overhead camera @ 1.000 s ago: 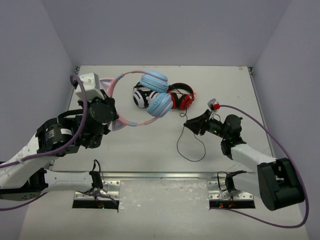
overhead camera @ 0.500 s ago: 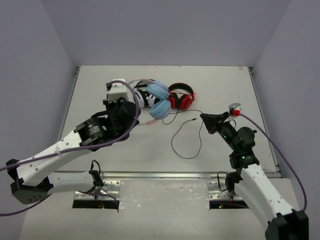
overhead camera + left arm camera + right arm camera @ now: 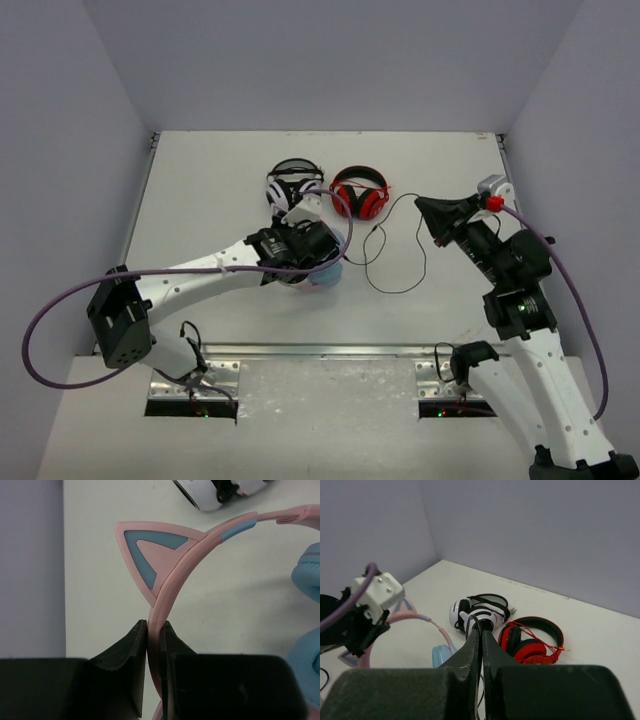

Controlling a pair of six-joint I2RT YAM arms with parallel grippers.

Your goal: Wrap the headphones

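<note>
The headphones show in the top view as a light blue ear cup under my left wrist, just in front of the other two headsets. My left gripper is shut on the thin pink headband just below a cat ear; a blue ear cup lies to the right. The long black cable loops over the table and rises to my right gripper. In the right wrist view that gripper is shut on the cable, with the pink headband to the left.
White-and-black headphones and red-and-black headphones lie side by side at the middle back. They also show in the right wrist view, the white pair and the red pair. Grey walls close the table on three sides.
My left arm has swung right to the table's centre, carrying the headphones nearer and over in front of the other headsets. My right gripper has moved back and right, drawing the cable along.
</note>
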